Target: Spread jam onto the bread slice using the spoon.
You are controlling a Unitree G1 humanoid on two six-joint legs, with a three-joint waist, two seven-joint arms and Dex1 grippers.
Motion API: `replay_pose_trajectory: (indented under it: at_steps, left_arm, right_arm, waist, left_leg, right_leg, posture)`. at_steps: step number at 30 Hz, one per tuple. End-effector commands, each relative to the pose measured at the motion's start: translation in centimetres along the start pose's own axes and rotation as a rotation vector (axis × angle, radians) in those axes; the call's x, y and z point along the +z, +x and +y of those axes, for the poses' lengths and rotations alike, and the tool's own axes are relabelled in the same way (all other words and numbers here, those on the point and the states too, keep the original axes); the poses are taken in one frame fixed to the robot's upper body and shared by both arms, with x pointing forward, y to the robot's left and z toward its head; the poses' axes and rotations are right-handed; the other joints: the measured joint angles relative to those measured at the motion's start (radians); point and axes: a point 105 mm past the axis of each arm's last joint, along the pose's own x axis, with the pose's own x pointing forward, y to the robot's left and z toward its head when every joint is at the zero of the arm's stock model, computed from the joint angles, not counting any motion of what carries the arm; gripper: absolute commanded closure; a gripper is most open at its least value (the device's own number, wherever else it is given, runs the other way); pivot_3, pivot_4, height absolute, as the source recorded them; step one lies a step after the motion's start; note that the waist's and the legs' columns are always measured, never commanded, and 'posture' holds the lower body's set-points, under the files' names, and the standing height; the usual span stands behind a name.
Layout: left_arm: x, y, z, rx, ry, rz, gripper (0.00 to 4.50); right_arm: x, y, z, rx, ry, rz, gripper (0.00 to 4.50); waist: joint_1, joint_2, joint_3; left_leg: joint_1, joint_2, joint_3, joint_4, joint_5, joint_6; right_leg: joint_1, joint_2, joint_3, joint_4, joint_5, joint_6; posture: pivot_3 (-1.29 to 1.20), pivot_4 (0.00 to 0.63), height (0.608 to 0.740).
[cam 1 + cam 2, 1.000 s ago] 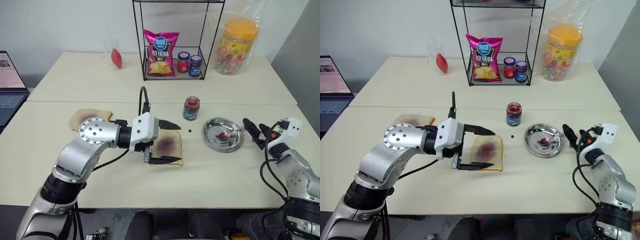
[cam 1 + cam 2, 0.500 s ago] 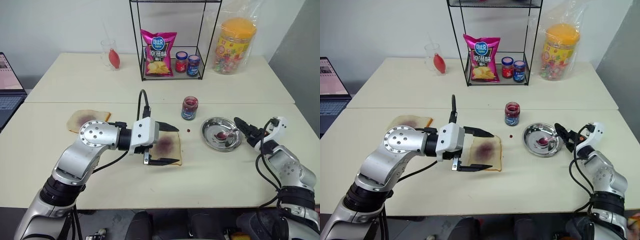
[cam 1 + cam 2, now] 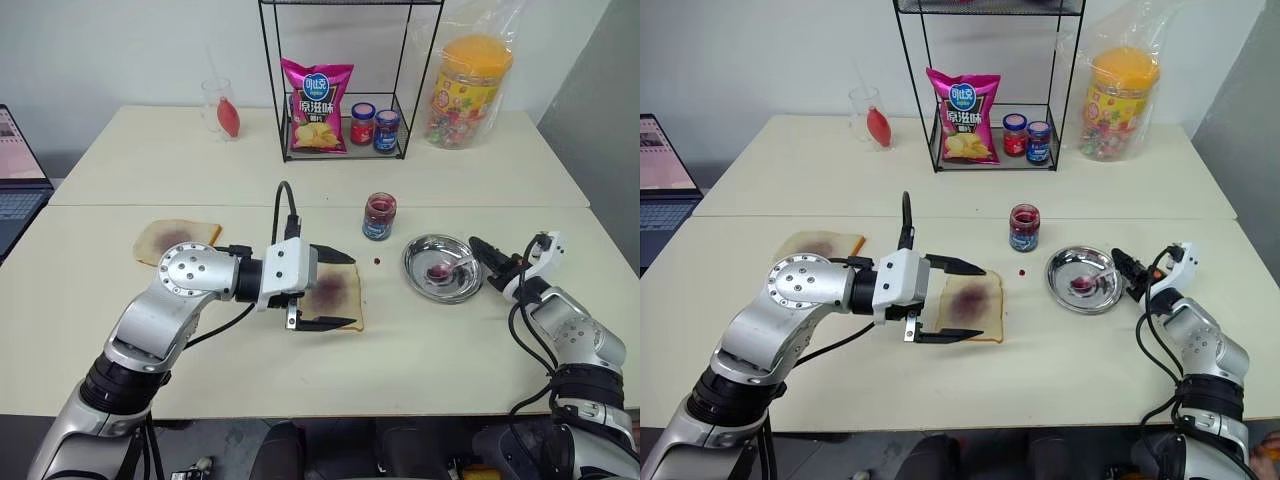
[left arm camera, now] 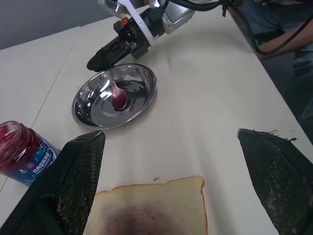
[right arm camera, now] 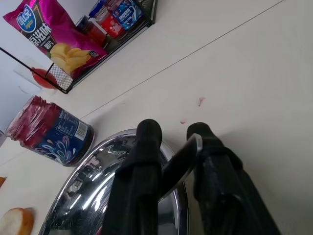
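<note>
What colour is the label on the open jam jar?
Blue with white markings, on the jam jar; clearest in the left wrist view.

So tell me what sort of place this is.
Probably a lab or office staged as a snack table: pale tables pushed together, a laptop at one edge, and a wire rack holding a chip bag.

Two cream-coloured counters [image 3: 150, 170] stand pushed together, a thin seam running between them across the scene. Behind them rises a plain pale wall [image 3: 120, 50], evenly lit. At the right a grey panel [image 3: 600, 110] slants down past the counters' far corner. A black wire rack [image 3: 345, 80] stands on the far counter against the wall. A laptop [image 3: 18, 175] sits open off the left edge. Below the near counter edge the floor is dark.
</note>
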Motion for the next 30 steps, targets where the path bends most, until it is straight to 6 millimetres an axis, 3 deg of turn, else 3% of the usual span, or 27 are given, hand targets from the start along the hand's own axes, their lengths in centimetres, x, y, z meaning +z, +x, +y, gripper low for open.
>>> replay_pose_trajectory:
  at_steps: [1, 7, 15, 19, 24, 30]
  left_arm:
    - [0.2, -0.4, 0.6, 0.041, 0.019, -0.004, 0.0]
    - [0.1, -1.0, 1.7, 0.115, -0.021, -0.025, 0.0]
    - [0.0, -3.3, 3.8, 0.31, -0.141, -0.076, 0.0]
    - [-0.7, -4.6, 4.6, 0.418, -0.208, -0.096, 0.0]
    - [-1.1, -5.0, 4.6, 0.458, -0.265, -0.11, 0.0]
    - [-1.4, -5.0, 4.3, 0.462, -0.279, -0.106, 0.0]
  right_arm:
    - [1.5, -0.5, 0.3, 0.017, -0.015, -0.034, 4.45]
    - [3.2, -0.9, 2.3, 0.088, -0.023, -0.079, 4.49]
    - [6.4, -0.3, 9.4, 0.266, -0.158, -0.121, 4.49]
    - [7.9, 1.1, 14.6, 0.381, -0.251, -0.155, 4.49]
    - [9.2, 3.7, 18.5, 0.427, -0.354, -0.215, 4.49]
    - [8.2, 6.9, 19.8, 0.431, -0.519, -0.211, 4.49]
  waist:
    - [0.001, 0.0, 0.0]
    - [0.003, 0.0, 0.0]
    - [-0.003, 0.002, 0.001]
    - [-0.009, 0.004, 0.002]
    - [-0.008, 0.004, 0.002]
    - [-0.002, 0.003, 0.002]
  left_leg:
    - [0.0, 0.0, 0.0, 0.0, 0.0, 0.0]
    - [0.0, 0.0, -0.001, 0.0, 0.0, 0.0]
    - [-0.001, 0.0, -0.001, 0.0, 0.0, 0.0]
    - [0.0, 0.0, 0.0, 0.0, 0.0, 0.0]
    - [-0.001, 0.0, -0.002, 0.0, 0.0, 0.0]
    - [-0.002, 0.0, -0.001, -0.001, 0.0, 0.0]
  right_leg:
    - [0.0, 0.0, 0.0, 0.0, 0.0, 0.0]
    - [0.001, 0.0, -0.001, 0.0, 0.0, 0.001]
    - [-0.001, 0.0, -0.001, 0.0, 0.0, 0.001]
    - [-0.001, 0.0, 0.0, 0.0, 0.0, 0.001]
    - [-0.001, 0.0, -0.001, 0.0, 0.0, 0.001]
    - [-0.002, -0.001, -0.002, -0.001, 0.002, -0.003]
  posture:
    - [0.0, 0.15, 0.74]
    - [0.0, 0.15, 0.74]
    - [0.0, 0.15, 0.74]
    - [0.0, 0.15, 0.74]
    - [0.0, 0.15, 0.74]
    - [0.0, 0.15, 0.74]
